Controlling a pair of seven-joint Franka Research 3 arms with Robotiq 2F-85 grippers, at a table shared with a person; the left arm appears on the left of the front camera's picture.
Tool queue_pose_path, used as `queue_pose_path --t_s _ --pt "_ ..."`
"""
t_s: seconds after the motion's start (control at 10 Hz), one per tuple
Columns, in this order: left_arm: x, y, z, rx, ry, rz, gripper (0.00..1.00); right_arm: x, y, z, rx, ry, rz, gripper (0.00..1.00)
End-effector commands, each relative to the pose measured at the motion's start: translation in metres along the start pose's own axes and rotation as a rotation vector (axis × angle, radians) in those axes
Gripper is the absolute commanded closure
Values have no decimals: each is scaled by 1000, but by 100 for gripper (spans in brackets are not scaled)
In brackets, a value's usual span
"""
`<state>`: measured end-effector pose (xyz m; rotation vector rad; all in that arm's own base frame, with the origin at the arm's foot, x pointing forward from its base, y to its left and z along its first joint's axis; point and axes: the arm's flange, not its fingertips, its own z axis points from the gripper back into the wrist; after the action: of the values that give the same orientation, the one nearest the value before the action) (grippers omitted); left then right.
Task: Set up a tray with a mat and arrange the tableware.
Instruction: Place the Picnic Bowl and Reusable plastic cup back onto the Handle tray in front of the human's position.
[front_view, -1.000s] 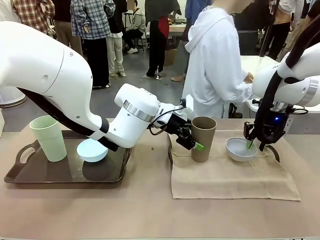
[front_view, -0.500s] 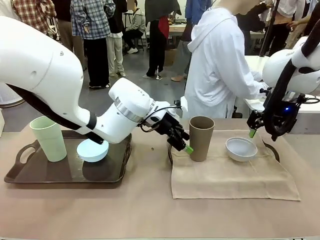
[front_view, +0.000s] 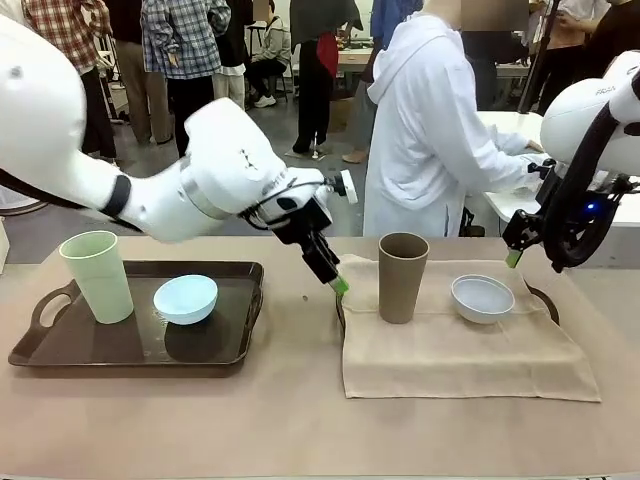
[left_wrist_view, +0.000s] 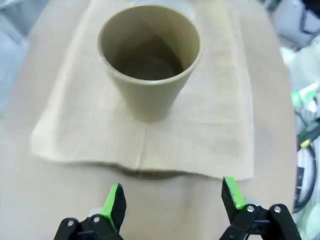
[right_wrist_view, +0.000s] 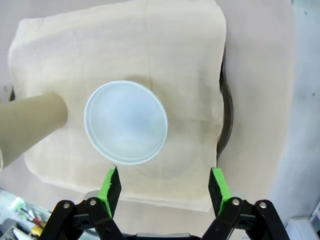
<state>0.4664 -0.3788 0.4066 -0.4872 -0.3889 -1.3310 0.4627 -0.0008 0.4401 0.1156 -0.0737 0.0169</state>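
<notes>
On the right, a beige cloth mat (front_view: 460, 355) carried the tall brown tumbler (front_view: 403, 277) and the small whitish bowl (front_view: 482, 297). The pale green tumbler (front_view: 97, 276) and light blue bowl (front_view: 185, 298) stood on a bare dark tray (front_view: 60, 350) at left, so that half looked undone. The left gripper (left_wrist_view: 172, 192) and right gripper (right_wrist_view: 164, 182) hung wide open, empty.

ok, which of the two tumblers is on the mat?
The brown tumbler, upright on the beige mat beside the whitish bowl. The pale green tumbler stands on the bare dark tray.

brown tumbler (front_view: 404, 277) and whitish bowl (front_view: 482, 297) stand apart; mat (front_view: 470, 360) bare in front.
</notes>
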Motion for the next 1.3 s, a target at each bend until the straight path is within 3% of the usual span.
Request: queue_pose_path --t_s 0.0,0.2,0.5,0.7,0.8,1.2 --pt "15 -23 33 137 143 236 0 -24 17 17 -37 -45 73 9" --pt "29 -35 54 269 216 449 0 -36 26 30 -53 -75 104 9" --pt "46 -63 83 286 293 564 0 -33 27 32 -50 -63 92 9" --pt "53 -70 96 262 279 598 0 -19 25 31 -61 -33 77 9" --pt "37 -66 85 304 292 551 0 -33 29 35 -39 -71 88 9" --pt "37 -66 85 304 292 551 0 -33 29 35 -39 -71 88 9"
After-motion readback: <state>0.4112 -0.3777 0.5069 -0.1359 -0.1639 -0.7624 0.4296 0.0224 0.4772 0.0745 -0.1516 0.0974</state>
